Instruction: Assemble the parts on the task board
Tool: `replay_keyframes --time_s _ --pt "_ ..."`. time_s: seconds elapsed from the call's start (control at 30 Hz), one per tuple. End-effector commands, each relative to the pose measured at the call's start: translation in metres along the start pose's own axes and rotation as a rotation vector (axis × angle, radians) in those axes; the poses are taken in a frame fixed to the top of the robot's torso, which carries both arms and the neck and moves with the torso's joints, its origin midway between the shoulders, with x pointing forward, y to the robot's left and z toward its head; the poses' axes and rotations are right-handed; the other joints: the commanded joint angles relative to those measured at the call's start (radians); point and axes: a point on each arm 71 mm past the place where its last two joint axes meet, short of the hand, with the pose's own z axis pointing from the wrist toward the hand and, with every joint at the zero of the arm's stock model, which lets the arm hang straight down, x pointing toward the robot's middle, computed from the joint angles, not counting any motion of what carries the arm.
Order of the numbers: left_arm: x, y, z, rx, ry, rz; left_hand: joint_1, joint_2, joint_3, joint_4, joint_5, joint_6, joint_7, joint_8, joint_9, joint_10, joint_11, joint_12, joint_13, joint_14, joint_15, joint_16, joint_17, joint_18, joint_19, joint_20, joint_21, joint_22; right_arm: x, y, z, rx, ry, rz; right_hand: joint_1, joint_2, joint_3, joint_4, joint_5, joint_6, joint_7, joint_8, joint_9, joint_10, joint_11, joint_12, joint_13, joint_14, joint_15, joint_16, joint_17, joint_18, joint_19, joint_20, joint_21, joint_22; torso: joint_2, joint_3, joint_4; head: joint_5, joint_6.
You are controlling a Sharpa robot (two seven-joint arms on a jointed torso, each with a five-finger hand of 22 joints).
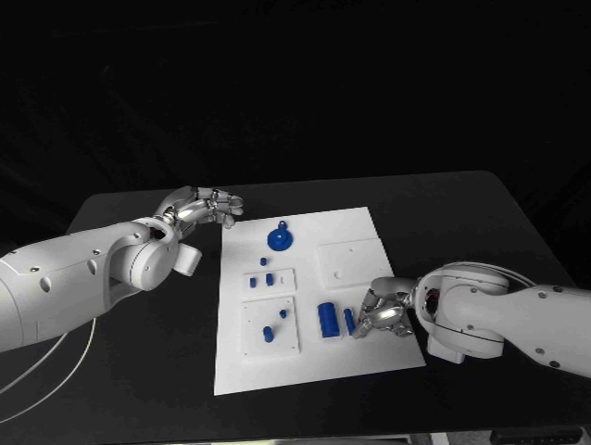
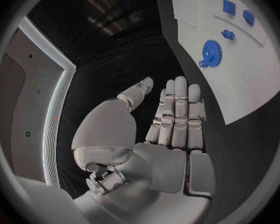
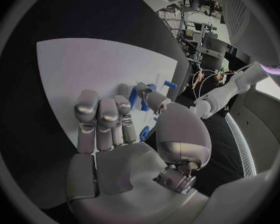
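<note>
The white task board [image 1: 335, 357] lies mid-table. On it I see a blue gear [image 1: 280, 239], one small blue part [image 1: 259, 280], two more [image 1: 274, 323] on each of two raised plates, and a wide blue bar [image 1: 328, 319] with a narrow blue bar [image 1: 349, 321] beside it. My right hand [image 1: 380, 313] is low at the board's right edge, its thumb and a finger closed in on the narrow blue bar [image 3: 134, 97], the other fingers bent. My left hand [image 1: 202, 209] hovers over the black table by the board's far left corner, fingers extended and holding nothing. The gear [image 2: 210, 51] lies ahead of it.
A blank raised white plate [image 1: 352, 262] sits on the board's right half, just beyond my right hand. Black table [image 1: 135, 371] surrounds the board on all sides, and a white cable [image 1: 29, 371] trails by my left arm.
</note>
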Motion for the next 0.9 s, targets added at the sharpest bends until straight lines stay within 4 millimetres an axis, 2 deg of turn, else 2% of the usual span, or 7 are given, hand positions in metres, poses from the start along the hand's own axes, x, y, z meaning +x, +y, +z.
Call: replay_keyframes --time_s 0.03,0.1,0.33,0.9 --pt "0.0011 -0.0014 0.0002 0.012 0.007 -0.008 -0.008 0.003 0.001 0.005 0.002 -0.006 -0.002 0.007 -0.001 -0.008 0.001 0.001 -0.001 0.006 -0.001 -0.006 0.002 0.015 0.008 -0.002 -0.006 0.001 0.0030 -0.0017 0.0013 0.027 0.034 -0.036 -0.001 0.011 0.009 0.001 -0.005 0.004 0.001 0.004 -0.002 0.001 -0.003 -0.001 0.000 0.002 -0.005 0.000 0.001 0.090 -0.002 -0.004 -0.004 0.010 0.000 -0.0002 -0.0004 0.000 -0.001" --pt "0.0010 -0.0013 0.0001 0.012 0.007 -0.008 -0.007 0.003 0.001 0.004 0.003 -0.005 -0.002 0.007 -0.001 -0.007 0.000 0.002 -0.001 0.006 -0.002 -0.006 0.002 0.015 0.008 -0.002 -0.006 0.002 0.0063 -0.0037 0.0017 0.051 0.086 -0.068 -0.001 0.011 0.011 0.001 -0.005 0.003 0.001 0.004 -0.002 0.001 -0.003 -0.001 0.000 0.002 -0.005 0.000 0.001 0.090 -0.002 -0.003 -0.004 0.010 0.000 -0.0002 -0.0001 0.001 -0.001" --pt "0.0011 -0.0012 0.0002 0.010 0.010 -0.009 -0.007 0.003 0.001 0.004 0.003 -0.005 -0.003 0.008 -0.001 -0.007 0.000 0.002 -0.001 0.007 -0.002 -0.006 0.003 0.015 0.009 -0.002 -0.007 0.002 0.0076 -0.0005 0.0041 0.040 0.079 -0.064 0.008 0.014 0.026 -0.023 -0.004 -0.002 0.003 0.003 -0.003 -0.002 0.000 -0.002 0.000 0.001 -0.003 -0.003 0.000 0.090 -0.007 -0.001 -0.002 0.012 0.000 0.0004 -0.0007 0.001 -0.003" --pt "0.0011 -0.0010 0.0002 0.009 0.011 -0.009 -0.007 0.003 0.001 0.004 0.004 -0.004 -0.003 0.009 -0.002 -0.006 0.000 0.002 -0.001 0.007 -0.002 -0.007 0.004 0.015 0.009 -0.002 -0.007 0.003 0.0056 -0.0039 0.0050 0.058 0.067 -0.067 -0.009 0.016 0.022 -0.030 -0.003 0.001 0.004 0.005 -0.004 0.000 0.000 -0.001 -0.001 0.002 -0.001 -0.002 0.000 0.090 -0.006 0.004 0.000 0.013 0.000 0.0000 -0.0002 0.000 -0.004"
